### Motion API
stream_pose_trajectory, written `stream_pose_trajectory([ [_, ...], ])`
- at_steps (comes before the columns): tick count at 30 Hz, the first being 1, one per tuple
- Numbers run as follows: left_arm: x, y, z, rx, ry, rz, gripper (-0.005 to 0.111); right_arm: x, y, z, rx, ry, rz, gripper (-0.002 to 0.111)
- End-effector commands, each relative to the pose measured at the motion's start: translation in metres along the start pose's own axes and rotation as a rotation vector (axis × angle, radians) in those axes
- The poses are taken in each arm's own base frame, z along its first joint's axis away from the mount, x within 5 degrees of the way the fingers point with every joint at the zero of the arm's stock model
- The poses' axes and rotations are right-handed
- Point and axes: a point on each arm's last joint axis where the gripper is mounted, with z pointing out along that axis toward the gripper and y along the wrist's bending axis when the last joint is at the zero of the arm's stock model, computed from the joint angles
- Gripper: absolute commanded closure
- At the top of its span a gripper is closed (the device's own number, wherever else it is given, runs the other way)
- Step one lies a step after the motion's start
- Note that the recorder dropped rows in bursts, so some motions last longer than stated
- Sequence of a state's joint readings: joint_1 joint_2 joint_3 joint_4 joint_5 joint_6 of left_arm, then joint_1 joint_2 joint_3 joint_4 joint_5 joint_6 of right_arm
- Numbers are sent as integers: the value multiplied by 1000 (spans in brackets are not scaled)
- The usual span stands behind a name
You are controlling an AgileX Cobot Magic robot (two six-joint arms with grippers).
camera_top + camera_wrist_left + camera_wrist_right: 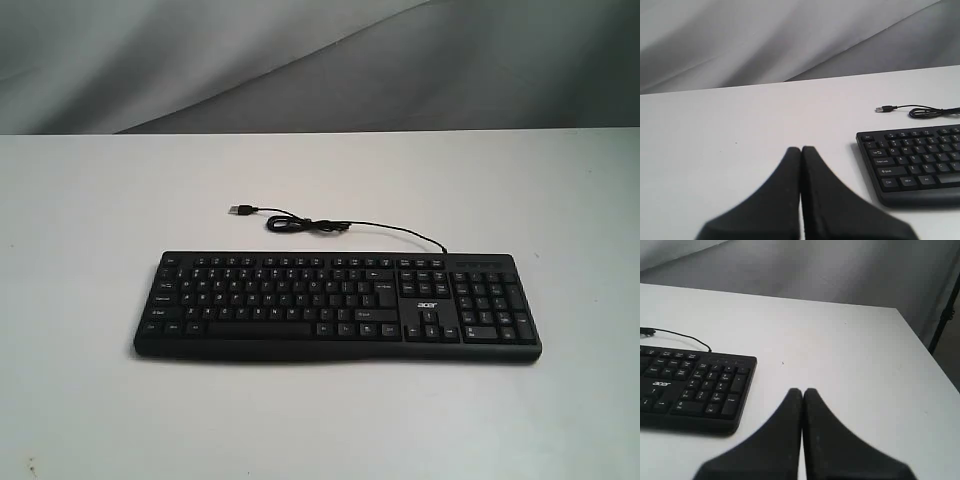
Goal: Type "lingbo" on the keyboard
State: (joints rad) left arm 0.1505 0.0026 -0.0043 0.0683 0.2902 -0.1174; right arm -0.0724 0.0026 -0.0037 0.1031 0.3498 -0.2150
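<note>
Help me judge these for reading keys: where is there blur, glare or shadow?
Exterior view: even soft light, no glare, the keyboard legends small and fuzzy. Left wrist view: left gripper blurred up close, nearby keys sharper. Right wrist view: right gripper likewise soft, logo legible.

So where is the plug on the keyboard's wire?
In the exterior view the USB plug lies on the white table, beyond the keyboard, left of centre, unplugged.

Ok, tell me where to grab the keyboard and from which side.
Probably best: grip the keyboard at its right end, beside the number pad, coming from the right. It lies flat and thin, that edge is keyless, and the shut right claw sits just off it.
</note>
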Motion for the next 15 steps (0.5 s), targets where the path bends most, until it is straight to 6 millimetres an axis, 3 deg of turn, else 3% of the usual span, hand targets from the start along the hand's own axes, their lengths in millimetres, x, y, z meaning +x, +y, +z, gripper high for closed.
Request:
stream_pose_trajectory([
  [1, 1, 0, 0, 1, -3, -12, 106, 1, 0, 0, 1, 3, -15, 108],
  [7, 1, 0, 0, 1, -3, -12, 106, 1, 0, 0, 1, 1, -16, 108],
  [15, 1, 0, 0, 1, -3, -12, 106, -13, -1, -1, 2, -153, 98, 108],
])
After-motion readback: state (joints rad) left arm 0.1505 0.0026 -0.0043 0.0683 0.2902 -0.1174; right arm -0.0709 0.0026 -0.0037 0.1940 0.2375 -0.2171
